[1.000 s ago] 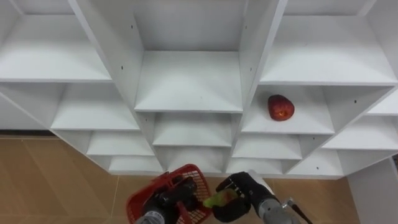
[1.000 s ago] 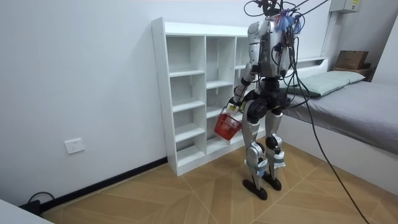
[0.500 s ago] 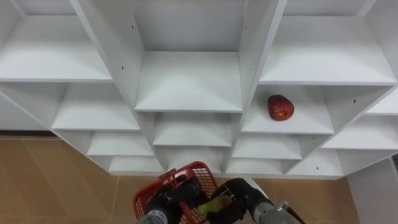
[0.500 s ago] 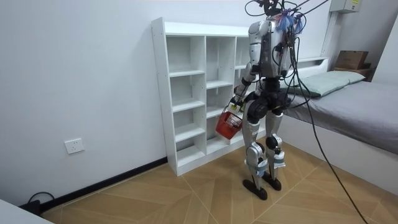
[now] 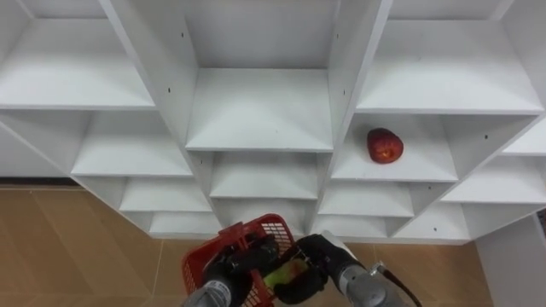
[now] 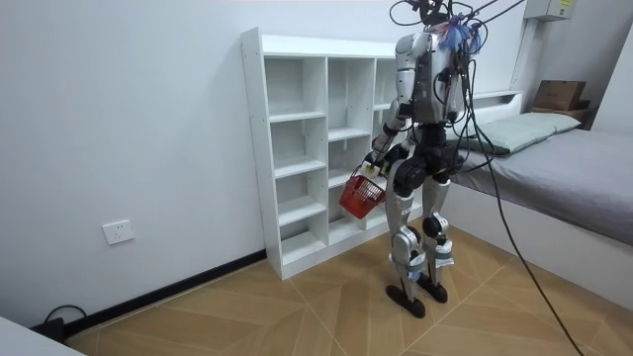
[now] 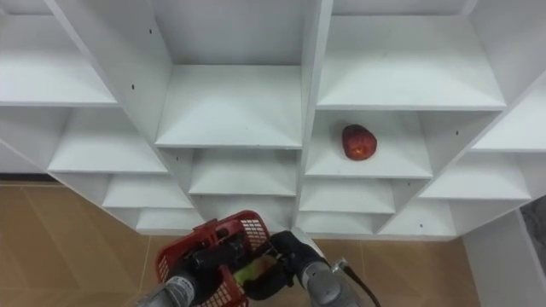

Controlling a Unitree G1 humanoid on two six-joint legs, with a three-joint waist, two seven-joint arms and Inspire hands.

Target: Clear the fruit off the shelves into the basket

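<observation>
- Red apple (image 5: 385, 146): lies alone on a shelf in the right-hand column of the white shelf unit (image 5: 256, 111), one level below the wide middle shelf. It sits around the middle of its compartment, touched by neither hand.
- Green fruit (image 5: 278, 276): a yellow-green piece at the bottom edge of the eye views, held at the mouth of the red basket (image 5: 275, 230), level with its right rim. Whether it touches the basket wall cannot be told.
- Right hand (image 5: 317, 256): comes in from the lower right with its dark fingers curled round the green fruit, gripping it just beside the basket's right edge.
- Left hand (image 5: 247, 258): comes in from the lower left and is closed on the basket's top, at the handle, carrying the basket in front of the robot's body.
- Red basket: a plastic mesh basket, hanging low before the bottom shelves. What lies in it cannot be made out.
- Stance: in the room view the robot stands upright on the wooden floor (image 6: 297, 307), close to the shelf unit and facing it. The basket hangs at hip height between body and shelves, and a bed (image 6: 564, 168) stands behind it at the room view's right.
</observation>
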